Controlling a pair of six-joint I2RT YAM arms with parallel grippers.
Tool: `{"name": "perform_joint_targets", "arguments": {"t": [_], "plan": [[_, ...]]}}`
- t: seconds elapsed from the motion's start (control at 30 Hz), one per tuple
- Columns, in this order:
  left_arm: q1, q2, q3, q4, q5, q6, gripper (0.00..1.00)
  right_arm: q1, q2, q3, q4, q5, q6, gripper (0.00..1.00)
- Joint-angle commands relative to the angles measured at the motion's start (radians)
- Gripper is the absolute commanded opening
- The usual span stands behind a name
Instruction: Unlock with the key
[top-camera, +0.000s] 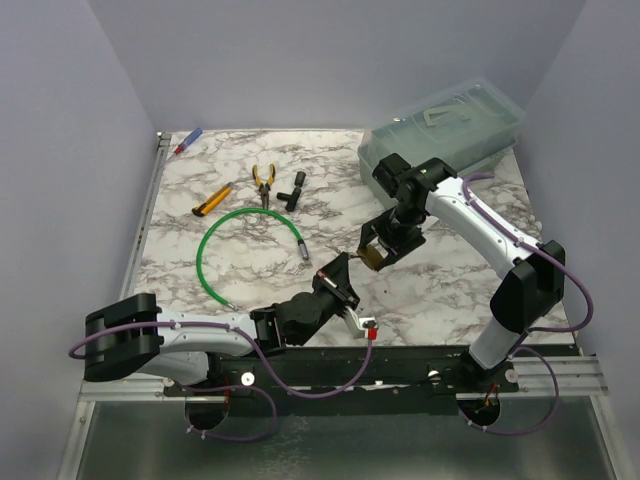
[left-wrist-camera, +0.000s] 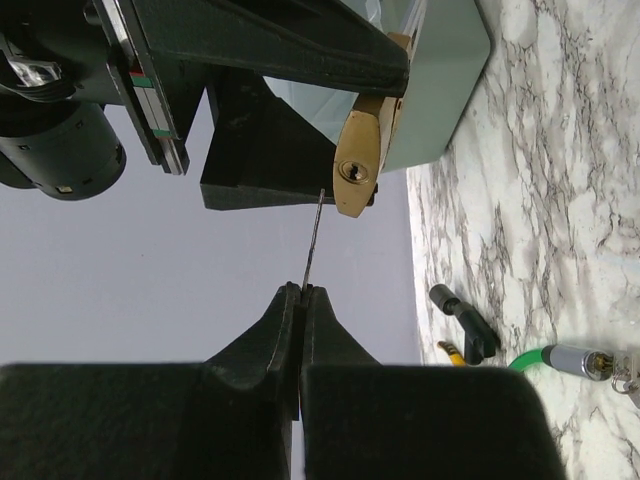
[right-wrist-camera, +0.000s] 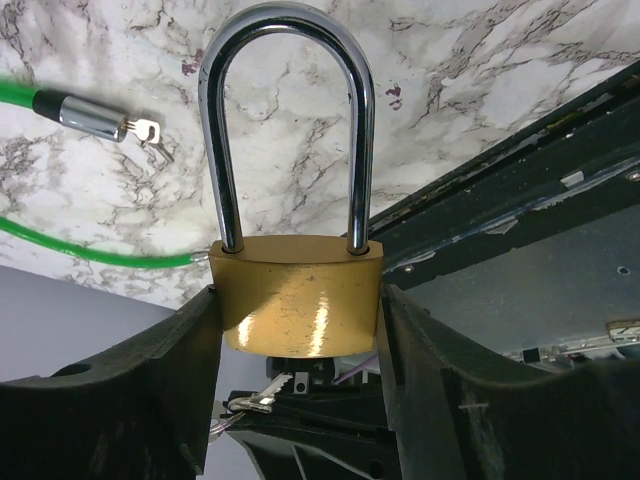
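My right gripper (top-camera: 383, 250) (right-wrist-camera: 300, 300) is shut on a brass padlock (right-wrist-camera: 298, 305) with a tall chrome shackle (right-wrist-camera: 288, 60), held above the table; the shackle sits in the body. My left gripper (top-camera: 340, 270) (left-wrist-camera: 302, 292) is shut on a thin silver toothed key (left-wrist-camera: 312, 240), seen edge-on. Its tip is just short of the padlock's keyhole (left-wrist-camera: 349, 172) and a little to its left. The key also shows below the padlock in the right wrist view (right-wrist-camera: 278, 383). A green cord (top-camera: 215, 240) lies on the table; its silver end (right-wrist-camera: 90, 110) carries small silver pieces (right-wrist-camera: 150, 132).
Orange-handled pliers (top-camera: 263, 180), a black L-shaped tool (top-camera: 293, 190), a yellow utility knife (top-camera: 211, 200) and a pen (top-camera: 188, 140) lie at the back left. A translucent lidded box (top-camera: 445, 130) stands at the back right. A red tag (top-camera: 369, 326) hangs by my left wrist.
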Motion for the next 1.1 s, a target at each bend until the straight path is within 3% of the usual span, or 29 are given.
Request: {"name": "perform_joint_targets", "arguments": {"t": [0.0, 1.07], "plan": [[-0.005, 0.017, 0.0, 0.052, -0.054, 0.027, 0.0, 0.007, -0.031, 0.001, -0.003, 0.011, 0.057, 0.0], [-0.007, 0.086, 0.038, 0.069, -0.107, -0.014, 0.0, 0.007, -0.079, -0.037, 0.104, -0.041, 0.13, 0.0]]}}
